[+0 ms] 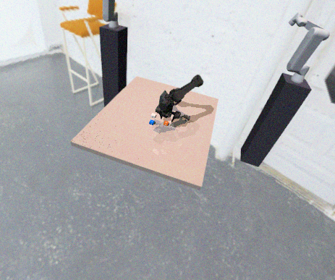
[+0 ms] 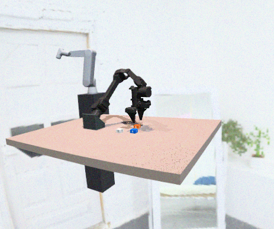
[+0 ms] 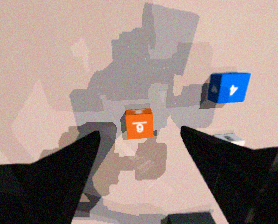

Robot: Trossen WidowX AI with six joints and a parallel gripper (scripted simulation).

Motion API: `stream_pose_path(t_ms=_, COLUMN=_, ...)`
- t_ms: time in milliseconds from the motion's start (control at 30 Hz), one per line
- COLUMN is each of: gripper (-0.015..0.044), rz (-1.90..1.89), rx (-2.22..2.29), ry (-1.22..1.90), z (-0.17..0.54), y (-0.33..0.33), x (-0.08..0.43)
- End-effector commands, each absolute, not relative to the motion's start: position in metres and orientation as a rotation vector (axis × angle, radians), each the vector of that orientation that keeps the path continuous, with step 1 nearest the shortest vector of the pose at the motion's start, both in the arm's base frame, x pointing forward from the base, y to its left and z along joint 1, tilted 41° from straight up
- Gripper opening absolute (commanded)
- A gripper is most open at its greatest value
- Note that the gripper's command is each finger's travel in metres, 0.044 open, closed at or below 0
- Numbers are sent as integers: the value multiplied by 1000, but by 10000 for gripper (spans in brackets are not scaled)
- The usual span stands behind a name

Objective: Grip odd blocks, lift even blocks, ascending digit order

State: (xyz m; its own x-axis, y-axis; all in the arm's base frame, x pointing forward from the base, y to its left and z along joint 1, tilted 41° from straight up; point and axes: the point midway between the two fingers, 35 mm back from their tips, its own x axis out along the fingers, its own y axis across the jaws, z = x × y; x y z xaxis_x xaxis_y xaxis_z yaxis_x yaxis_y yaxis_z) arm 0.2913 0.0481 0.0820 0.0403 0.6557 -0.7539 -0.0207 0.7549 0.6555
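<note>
An orange block (image 1: 166, 123) (image 2: 137, 126) (image 3: 139, 124) sits flat on a pale pink table (image 1: 125, 143) (image 2: 102, 150) (image 3: 25, 60), below the black gripper (image 1: 166, 119) (image 2: 137, 121) (image 3: 140, 132). It looks like a cube, with no clear long axis; in the wrist view its sides run nearly straight up and across the frame. That view shows a white looped digit with a bar above it, the bar towards the top of the frame; whether it is a 6 or a 9 is hard to tell for certain. The gripper's two fingers are spread wide apart, one to each side of the block in the wrist view, holding nothing, with their tips above the table. To the upper right in that view is a blue block (image 1: 152, 122) (image 2: 134, 131) (image 3: 230, 88), turned slightly, its white 4 leaning. Below the blue block is a white block (image 1: 153, 115) (image 2: 119, 130) (image 3: 230, 138), partly hidden by the right-hand finger in the picture, its digit unreadable. That makes three blocks, one of each color, all apart. One black arm (image 1: 187, 89) (image 2: 111, 87) arches over the table. Farther out, the top view shows two gray arms (image 1: 108, 2) (image 2: 89, 68) on two dark pillars (image 1: 114, 53) (image 2: 86, 105) and one orange stool (image 1: 83, 27).
</note>
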Motion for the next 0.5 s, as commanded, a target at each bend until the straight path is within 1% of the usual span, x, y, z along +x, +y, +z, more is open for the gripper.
stream_pose_path(t_ms=0, gripper=400, rz=565, rx=539, ry=1441, z=115, y=54, x=287)
stream_pose_path(t_ms=67, gripper=400, rz=565, rx=539, ry=1442, z=155, y=65, x=273)
stream_pose_path(t_ms=233, gripper=400, rz=567, rx=542, ry=1443, z=216, y=82, x=236)
stream_pose_path(t_ms=467, gripper=400, rz=567, rx=542, ry=1444, z=221, y=83, x=232)
